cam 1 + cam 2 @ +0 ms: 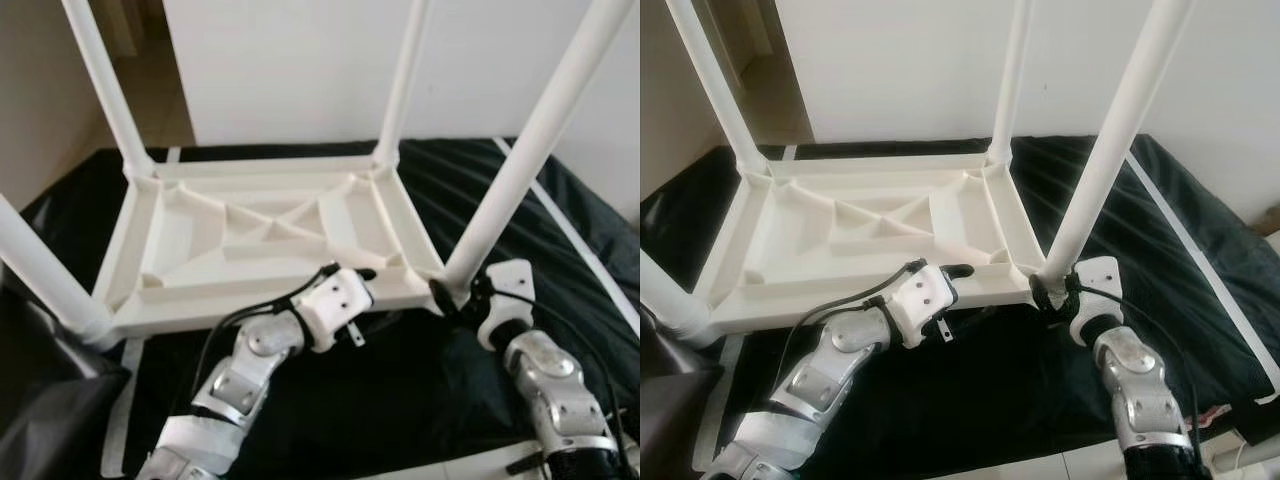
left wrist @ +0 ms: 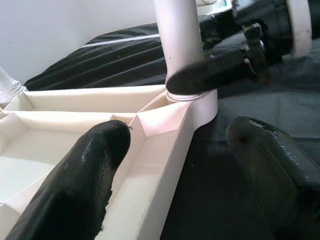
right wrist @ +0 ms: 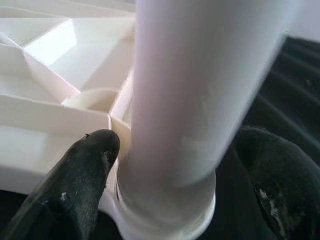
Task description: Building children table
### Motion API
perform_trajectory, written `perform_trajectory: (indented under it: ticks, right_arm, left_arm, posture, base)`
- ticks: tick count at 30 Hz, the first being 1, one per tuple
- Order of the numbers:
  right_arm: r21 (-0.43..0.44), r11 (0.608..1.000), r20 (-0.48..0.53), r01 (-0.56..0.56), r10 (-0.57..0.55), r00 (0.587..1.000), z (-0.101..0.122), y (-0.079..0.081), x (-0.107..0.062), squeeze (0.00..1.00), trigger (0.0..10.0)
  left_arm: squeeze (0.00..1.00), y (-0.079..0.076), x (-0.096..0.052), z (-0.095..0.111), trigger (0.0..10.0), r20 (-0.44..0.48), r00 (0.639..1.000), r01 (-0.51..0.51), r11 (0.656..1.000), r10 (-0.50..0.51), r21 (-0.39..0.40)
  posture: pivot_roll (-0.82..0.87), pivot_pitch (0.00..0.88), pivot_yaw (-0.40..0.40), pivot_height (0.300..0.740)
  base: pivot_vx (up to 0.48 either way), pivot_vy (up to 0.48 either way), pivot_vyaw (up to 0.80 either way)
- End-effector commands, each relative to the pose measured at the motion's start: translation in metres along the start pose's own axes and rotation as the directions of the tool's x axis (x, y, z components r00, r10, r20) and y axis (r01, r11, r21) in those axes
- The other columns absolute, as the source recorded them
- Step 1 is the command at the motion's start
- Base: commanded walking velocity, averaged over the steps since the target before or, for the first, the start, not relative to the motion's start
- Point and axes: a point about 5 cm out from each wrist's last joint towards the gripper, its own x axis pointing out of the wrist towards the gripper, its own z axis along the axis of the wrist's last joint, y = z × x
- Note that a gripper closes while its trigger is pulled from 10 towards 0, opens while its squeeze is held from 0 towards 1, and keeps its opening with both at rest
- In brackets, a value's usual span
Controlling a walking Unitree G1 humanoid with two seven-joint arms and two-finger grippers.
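A white plastic children's table (image 1: 250, 312) lies upside down on a black mat (image 1: 400, 390), its legs pointing up. My left gripper (image 1: 360, 280) is at the near rim, right of its middle. It is open, and its fingers (image 2: 100, 160) straddle the rim, one inside the ribbed underside and one outside. My right gripper (image 1: 455, 295) is at the foot of the near right leg (image 1: 520, 170), where the leg enters its corner socket (image 3: 165, 210). Its fingers (image 3: 85, 170) sit on either side of the leg, open around it.
Three more legs stand at the far left (image 1: 105, 90), far right (image 1: 405, 80) and near left (image 1: 45, 270) corners. A white wall (image 1: 300, 60) rises behind the mat. A dark bag (image 1: 40, 400) lies at my near left. White stripes (image 1: 570, 230) cross the mat.
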Motion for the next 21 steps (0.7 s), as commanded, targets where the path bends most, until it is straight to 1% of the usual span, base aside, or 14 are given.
perform_trajectory:
  ticks: [1,2,3,4,6,7,8,11,17,21]
  right_arm:
    - [-0.026,0.998,-0.006,-0.054,0.054,0.999,0.000,0.002,0.005,0.00,10.0]
    - [-0.036,0.996,-0.006,-0.082,0.082,0.997,0.001,0.004,0.010,0.00,10.0]
    - [-0.036,0.996,-0.006,-0.082,0.082,0.997,0.001,0.004,0.010,0.00,10.0]
    - [-0.046,0.993,-0.004,-0.111,0.110,0.994,0.003,0.006,0.015,0.00,10.0]
    - [-0.084,0.987,-0.001,-0.134,0.134,0.991,0.007,0.008,0.025,0.00,10.0]
    - [-0.093,0.986,0.000,-0.139,0.140,0.990,0.007,0.008,0.027,0.00,1.8]
    - [-0.097,0.985,-0.003,-0.146,0.146,0.989,0.007,0.009,0.030,0.00,0.0]
    - [-0.099,0.982,-0.016,-0.162,0.161,0.987,0.005,0.011,0.033,0.00,0.0]
    - [-0.102,0.981,-0.038,-0.162,0.159,0.987,0.000,0.010,0.033,0.00,0.0]
    - [-0.076,0.991,-0.077,-0.107,0.101,0.992,-0.009,0.005,0.034,0.00,0.0]
  left_arm:
    - [0.00,0.001,0.001,-0.002,10.0,-0.008,1.000,-0.009,1.000,0.009,0.010]
    - [0.00,0.001,0.001,-0.002,10.0,-0.008,1.000,-0.009,1.000,0.009,0.011]
    - [0.00,0.001,0.001,-0.002,10.0,-0.008,1.000,-0.009,1.000,0.009,0.011]
    - [0.00,0.001,0.001,-0.001,10.0,-0.008,1.000,-0.008,1.000,0.008,0.012]
    - [0.00,0.003,0.001,-0.001,10.0,-0.007,1.000,-0.011,1.000,0.011,0.014]
    - [0.00,0.003,0.001,-0.001,10.0,-0.007,1.000,-0.011,1.000,0.011,0.015]
    - [0.00,0.004,0.001,0.000,10.0,-0.007,1.000,-0.018,1.000,0.018,0.017]
    - [0.00,0.006,0.000,0.000,10.0,-0.008,0.999,-0.032,0.999,0.032,0.020]
    - [0.00,0.007,-0.002,0.000,10.0,-0.011,0.999,-0.043,0.999,0.043,0.019]
    - [0.00,0.007,-0.003,-0.001,10.0,-0.013,0.999,-0.050,0.999,0.051,0.016]
  posture:
    - [-0.04,0.000,-0.022,0.740]
    - [-0.04,0.000,-0.023,0.740]
    - [-0.04,0.000,-0.023,0.740]
    - [-0.04,0.000,-0.023,0.740]
    - [-0.03,0.000,-0.026,0.740]
    - [-0.03,0.000,-0.026,0.740]
    - [-0.02,0.000,-0.033,0.740]
    - [-0.01,0.000,-0.040,0.740]
    - [0.00,0.000,-0.046,0.740]
    - [-0.01,0.000,-0.041,0.740]
  base:
    - [0.000,0.000,0.00]
    - [0.000,0.000,0.00]
    - [0.000,0.000,0.00]
    - [0.000,0.000,0.00]
    - [0.000,0.000,0.00]
    - [0.000,0.000,0.00]
    - [0.000,0.000,0.00]
    - [0.000,0.000,0.00]
    - [0.000,0.000,0.00]
    - [0.000,0.000,0.00]
